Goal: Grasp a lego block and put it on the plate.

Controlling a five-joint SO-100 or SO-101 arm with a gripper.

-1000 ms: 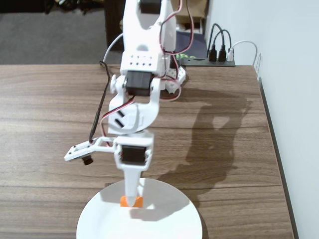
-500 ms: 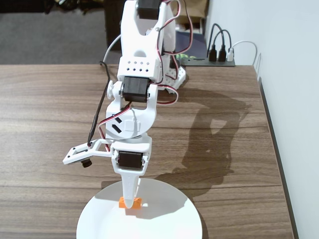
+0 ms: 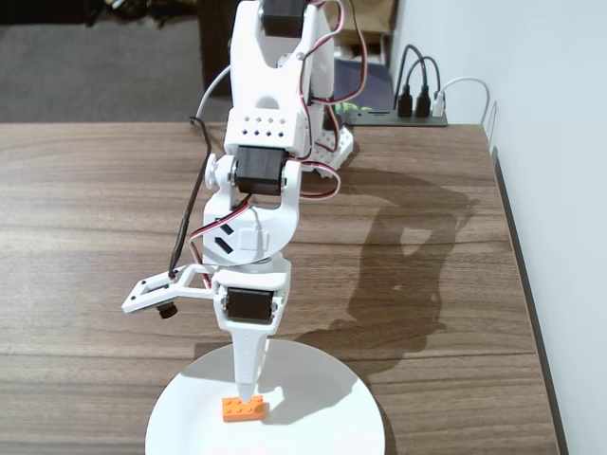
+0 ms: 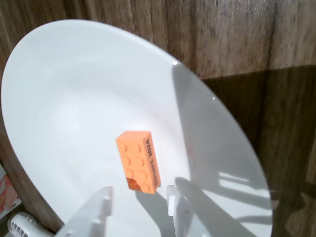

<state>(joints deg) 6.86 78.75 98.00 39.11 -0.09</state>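
A white plate (image 3: 313, 417) sits at the near edge of a dark wood-grain table (image 3: 85, 199). An orange lego block (image 4: 138, 161) lies studs-up on the plate, near its middle. Just above the block, the white gripper (image 4: 138, 200) hangs with its jaws slightly parted, holding nothing. Beyond the plate, at the table's far edge by a white wall, sits what looks like a black power strip (image 3: 408, 116).

The white arm (image 3: 261, 180) reaches forward and down, its jaws parted and pointing downward at a slant, holding nothing.
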